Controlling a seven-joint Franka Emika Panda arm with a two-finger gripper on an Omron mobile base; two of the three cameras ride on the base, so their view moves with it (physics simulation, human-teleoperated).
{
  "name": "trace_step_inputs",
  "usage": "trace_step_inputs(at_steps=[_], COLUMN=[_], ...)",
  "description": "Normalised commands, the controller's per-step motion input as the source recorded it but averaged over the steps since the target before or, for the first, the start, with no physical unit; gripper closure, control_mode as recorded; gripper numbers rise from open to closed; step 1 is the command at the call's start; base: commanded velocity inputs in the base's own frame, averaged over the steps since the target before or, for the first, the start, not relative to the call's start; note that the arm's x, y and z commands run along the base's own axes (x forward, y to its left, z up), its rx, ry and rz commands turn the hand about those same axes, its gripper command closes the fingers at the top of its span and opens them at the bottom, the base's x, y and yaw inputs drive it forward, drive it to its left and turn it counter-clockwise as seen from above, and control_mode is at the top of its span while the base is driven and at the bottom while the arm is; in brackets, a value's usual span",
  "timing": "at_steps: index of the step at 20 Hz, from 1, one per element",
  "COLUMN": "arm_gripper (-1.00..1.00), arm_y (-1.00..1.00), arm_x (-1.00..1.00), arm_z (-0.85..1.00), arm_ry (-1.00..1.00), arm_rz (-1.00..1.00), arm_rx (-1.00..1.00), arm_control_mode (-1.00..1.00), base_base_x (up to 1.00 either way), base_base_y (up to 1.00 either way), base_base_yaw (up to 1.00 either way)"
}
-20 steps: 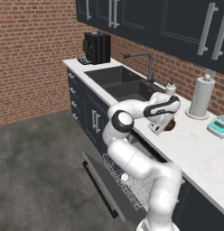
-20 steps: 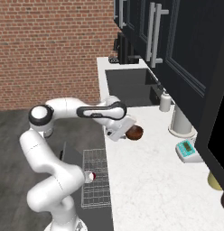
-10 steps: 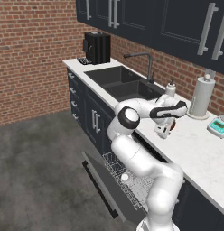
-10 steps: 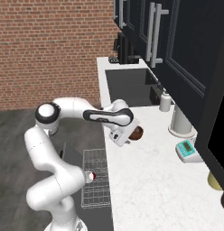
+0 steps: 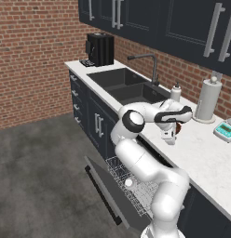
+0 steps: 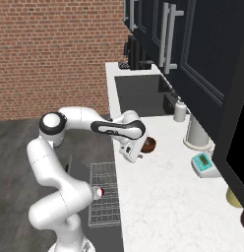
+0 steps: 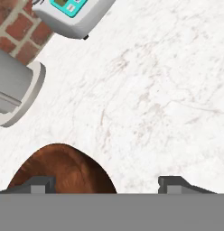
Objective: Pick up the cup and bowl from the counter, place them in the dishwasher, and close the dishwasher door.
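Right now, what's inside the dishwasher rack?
In the light-grey wire rack of the open dishwasher, the red cup lies near its edge. The arm covers part of the rack in the left base view.

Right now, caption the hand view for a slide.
Open fingers straddle the brown bowl's rim on the marbled counter.

I see the counter (image 7: 168, 81) as polished white stone, faintly veined with grey. The bowl (image 7: 64, 169) looks glossy, brown like glazed ceramic. The rack (image 6: 105, 197) reads as thin light-grey wire, and the door (image 5: 110, 195) as a flat matt dark panel. The wall (image 5: 29, 56) is rough red brick. My arm (image 6: 70, 123) has a smooth, shiny white plastic shell.
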Motion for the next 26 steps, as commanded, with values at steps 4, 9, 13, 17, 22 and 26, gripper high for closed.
trace_step_inputs(at_steps=[4,9,13,17,22,26], arm_gripper=[-1.0,-1.0,-1.0,-1.0,-1.0,1.0], arm_y=[0.25,0.22,0.16,0.09,0.1,0.16], arm_x=[0.81,0.86,0.98,1.0,1.0,0.92], arm_z=[0.44,0.32,0.27,0.28,0.25,0.19], arm_ry=[0.46,0.5,0.53,0.54,0.57,0.61], arm_rz=[0.1,0.09,0.09,0.08,0.08,0.08], arm_rx=[0.27,0.25,0.25,0.26,0.26,0.25], arm_control_mode=[-1.0,-1.0,-1.0,-1.0,-1.0,-1.0], base_base_x=[0.0,0.0,0.0,0.0,0.0,0.0], base_base_y=[0.0,0.0,0.0,0.0,0.0,0.0], base_base_yaw=[0.0,0.0,0.0,0.0,0.0,0.0])
